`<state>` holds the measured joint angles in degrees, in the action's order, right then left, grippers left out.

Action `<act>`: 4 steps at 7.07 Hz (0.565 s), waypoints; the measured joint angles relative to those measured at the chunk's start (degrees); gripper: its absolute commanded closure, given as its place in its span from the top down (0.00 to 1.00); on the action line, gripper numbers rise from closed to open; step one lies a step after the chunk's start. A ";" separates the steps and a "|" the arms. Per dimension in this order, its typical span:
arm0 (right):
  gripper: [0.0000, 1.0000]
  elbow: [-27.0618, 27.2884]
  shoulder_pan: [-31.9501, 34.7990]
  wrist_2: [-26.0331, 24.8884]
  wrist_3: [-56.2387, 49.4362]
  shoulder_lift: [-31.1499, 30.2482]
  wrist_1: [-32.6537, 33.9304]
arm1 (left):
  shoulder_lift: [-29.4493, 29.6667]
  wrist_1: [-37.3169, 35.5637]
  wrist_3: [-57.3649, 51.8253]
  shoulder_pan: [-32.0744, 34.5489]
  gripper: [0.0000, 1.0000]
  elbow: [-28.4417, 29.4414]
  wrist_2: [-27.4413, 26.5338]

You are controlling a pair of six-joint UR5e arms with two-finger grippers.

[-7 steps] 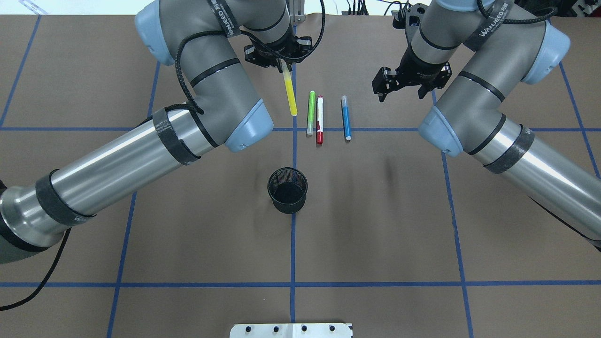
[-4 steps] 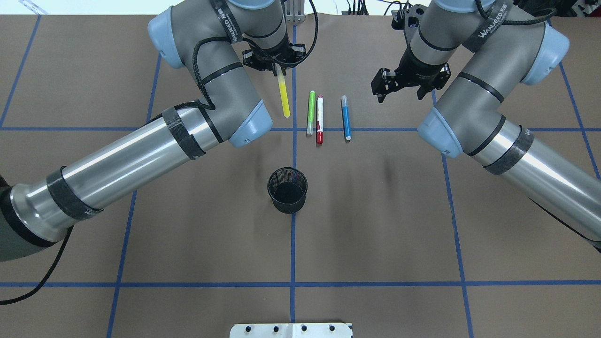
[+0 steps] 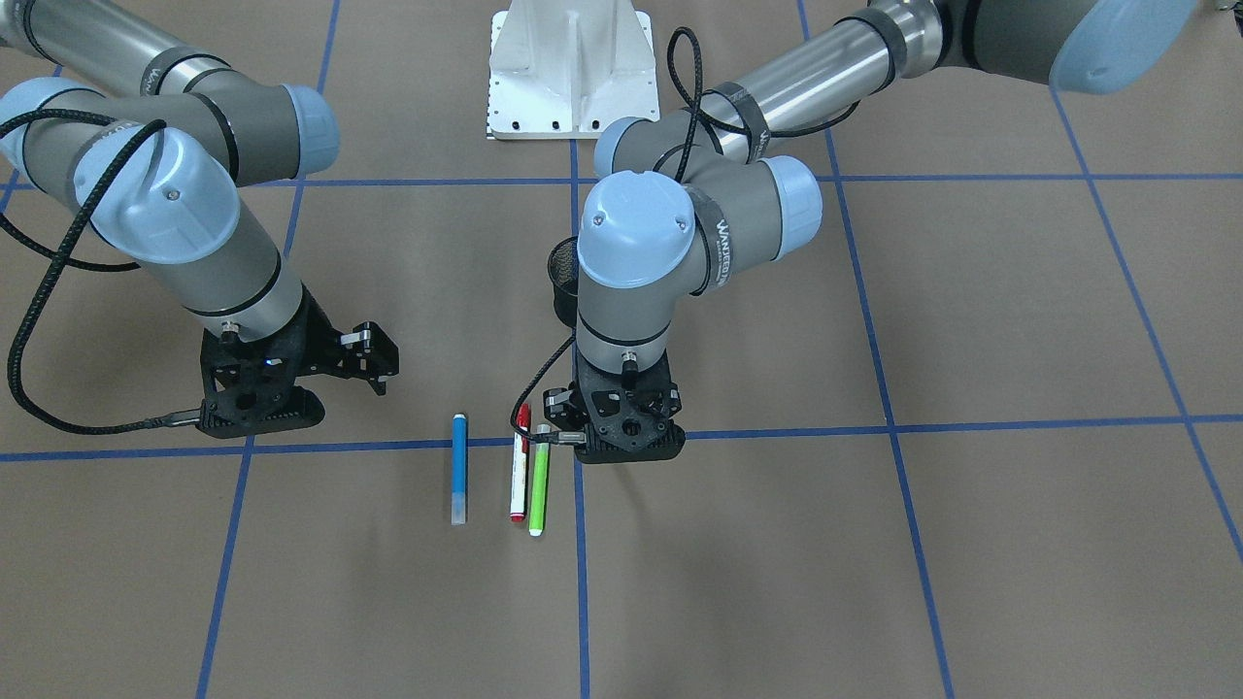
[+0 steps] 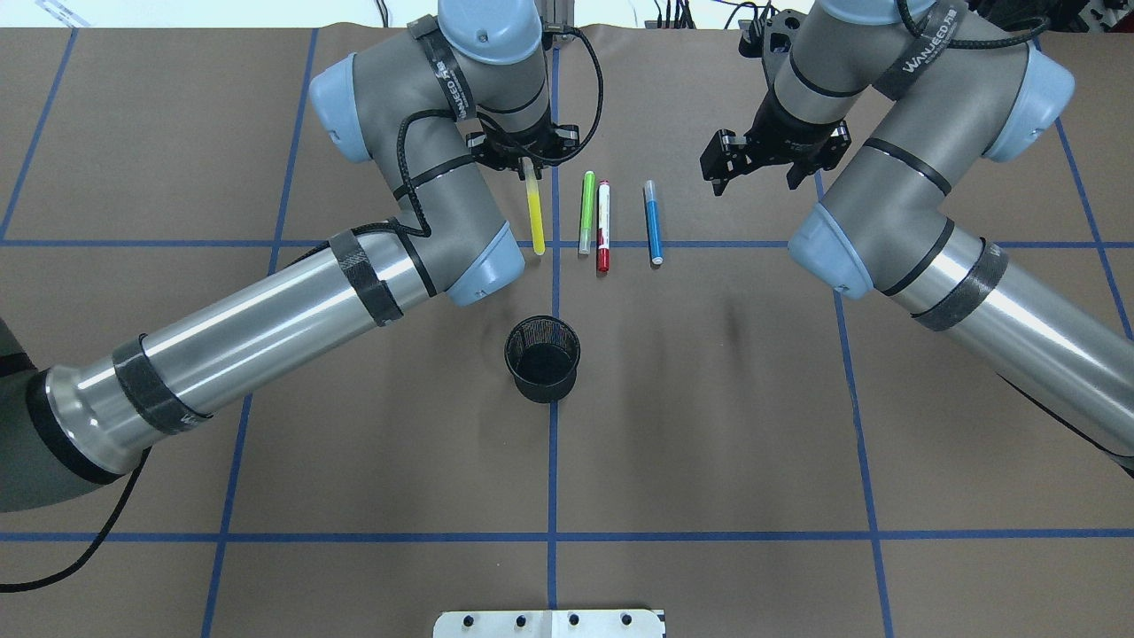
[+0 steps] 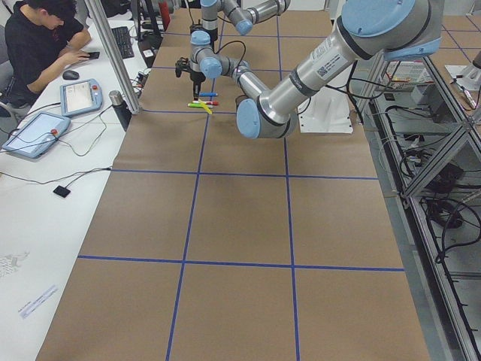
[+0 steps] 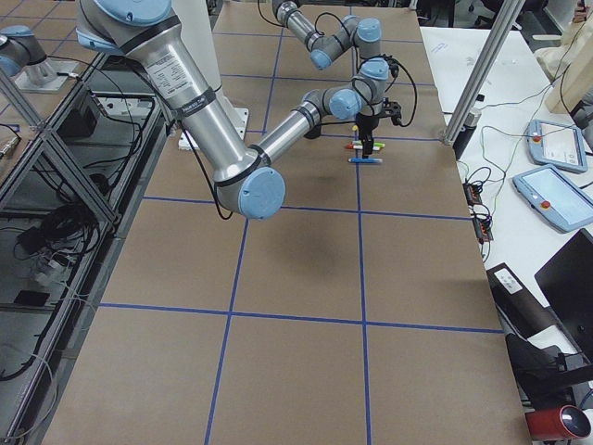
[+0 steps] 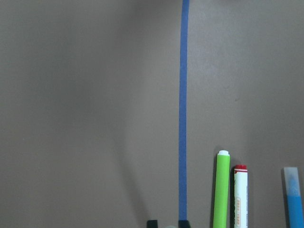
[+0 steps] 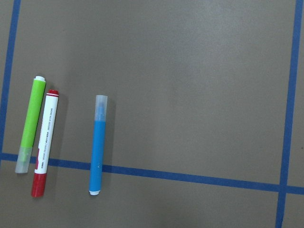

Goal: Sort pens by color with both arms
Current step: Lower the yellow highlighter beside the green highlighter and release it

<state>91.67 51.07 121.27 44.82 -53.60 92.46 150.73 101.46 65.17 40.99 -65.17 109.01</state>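
The left gripper (image 4: 529, 152) pinches one end of the yellow pen (image 4: 535, 213). The pen slants down just beside the green pen (image 4: 586, 211), near the middle of the far edge. The right gripper (image 4: 756, 167) is spread wide and holds nothing. I think the yellow pen should go down slowly and flat, then be let go softly, because smooth round plastic pens roll. The red pen (image 4: 603, 226) and blue pen (image 4: 653, 221) lie on brown paper (image 4: 709, 399).
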 measured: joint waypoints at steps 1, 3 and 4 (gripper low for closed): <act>0.99 0.00 0.00 -0.02 0.00 -0.04 0.00 | 0.00 0.02 0.13 -0.57 0.30 0.02 0.02; 0.99 0.05 0.00 0.01 0.00 -0.04 0.00 | 0.00 0.03 0.06 -1.01 0.38 0.10 -0.02; 0.99 0.16 0.00 0.02 0.00 -0.04 0.00 | 0.00 0.07 0.02 -1.05 0.39 0.10 -0.02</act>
<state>91.83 51.07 121.29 44.82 -53.64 92.46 150.73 101.53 65.19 39.94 -65.07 108.99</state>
